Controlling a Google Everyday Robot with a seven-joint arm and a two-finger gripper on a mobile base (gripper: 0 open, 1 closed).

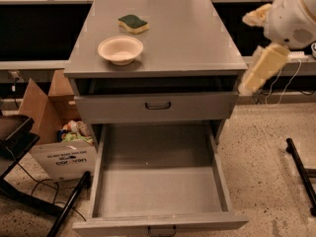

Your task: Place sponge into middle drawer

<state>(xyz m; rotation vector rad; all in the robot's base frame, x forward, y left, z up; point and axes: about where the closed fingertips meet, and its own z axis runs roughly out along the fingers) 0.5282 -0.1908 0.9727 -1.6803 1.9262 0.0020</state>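
I am watching the sponge (133,23) lying behind the bowl (120,49) on the cabinet (197,43), the middle drawer (158,186) pulled out. The gripper (256,73) is hovering beside the cabinet's right edge, its fingers wide apart.

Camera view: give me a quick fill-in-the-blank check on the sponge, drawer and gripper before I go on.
1. The sponge lies on the cabinet top, ____ the bowl, farther from the camera.
2. The middle drawer is pulled ____, and the sponge is not in it.
3. The gripper hangs beside the cabinet, at the ____ of the picture, apart from the sponge.
Missing words: behind; out; right.
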